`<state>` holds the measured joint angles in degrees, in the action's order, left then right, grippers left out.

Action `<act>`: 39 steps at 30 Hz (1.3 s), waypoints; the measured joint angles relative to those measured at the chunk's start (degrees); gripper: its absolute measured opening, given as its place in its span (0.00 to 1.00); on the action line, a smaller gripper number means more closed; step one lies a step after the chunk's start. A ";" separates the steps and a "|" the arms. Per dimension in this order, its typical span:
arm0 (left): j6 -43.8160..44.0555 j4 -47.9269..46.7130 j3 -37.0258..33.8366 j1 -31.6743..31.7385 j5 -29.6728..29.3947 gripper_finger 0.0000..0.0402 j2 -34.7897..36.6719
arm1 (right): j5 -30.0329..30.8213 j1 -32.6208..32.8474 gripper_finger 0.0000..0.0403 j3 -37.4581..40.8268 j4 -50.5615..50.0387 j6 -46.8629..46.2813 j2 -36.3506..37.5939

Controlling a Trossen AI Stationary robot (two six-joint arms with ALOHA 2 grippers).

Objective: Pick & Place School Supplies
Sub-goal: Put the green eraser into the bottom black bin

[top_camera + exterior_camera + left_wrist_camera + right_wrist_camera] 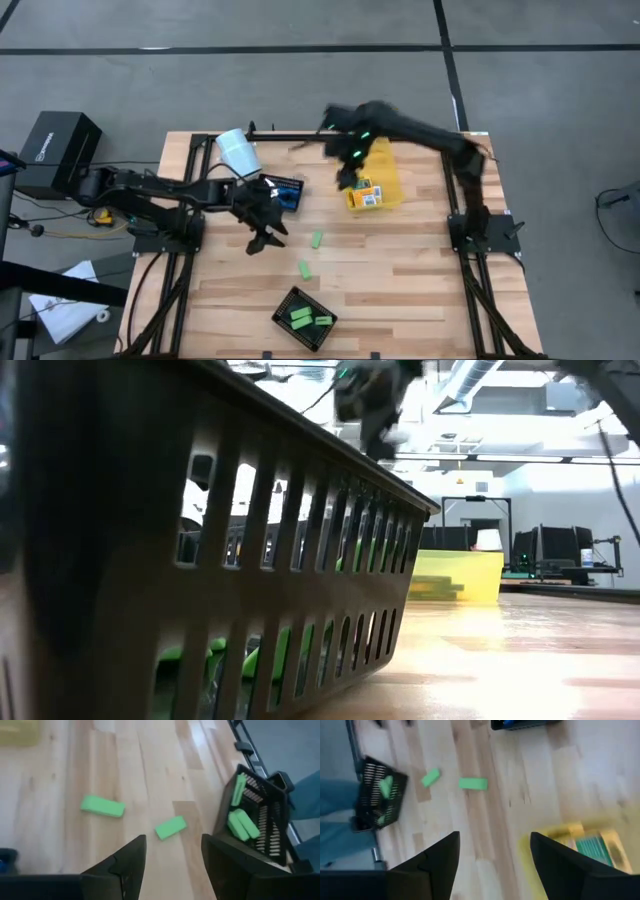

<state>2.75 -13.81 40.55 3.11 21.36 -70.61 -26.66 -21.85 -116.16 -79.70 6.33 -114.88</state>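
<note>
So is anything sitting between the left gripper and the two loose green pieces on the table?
Nothing visible. The left gripper is open above bare wood, and both green pieces lie in the clear ahead of it. The black tray sits off to one side.

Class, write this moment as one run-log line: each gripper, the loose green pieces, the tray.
left gripper: open, empty, above table | right gripper: open, empty, over yellow bin | loose green pieces: two on table | black tray: holds green pieces
</note>
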 joint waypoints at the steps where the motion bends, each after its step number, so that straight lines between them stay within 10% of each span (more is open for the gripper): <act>1: -0.68 0.70 -0.02 0.40 -0.02 0.46 0.01 | 0.61 -0.69 0.57 0.00 -1.30 -0.54 2.59; 12: -11.30 0.74 6.17 -0.08 6.83 0.46 -13.51 | 24.50 2.46 0.48 -0.07 -2.71 -21.66 32.04; 22: -30.66 -10.59 19.94 -4.67 4.49 0.46 -30.34 | 48.42 13.40 0.49 -0.04 -4.11 -37.78 43.60; 39: -33.78 -13.54 24.66 -10.13 -7.48 0.46 -40.16 | 52.24 18.52 0.49 0.00 -8.35 -31.08 41.44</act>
<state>-31.03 -27.36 65.21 -7.02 13.88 -110.78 25.58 -3.33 -116.16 -88.05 -24.75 -73.44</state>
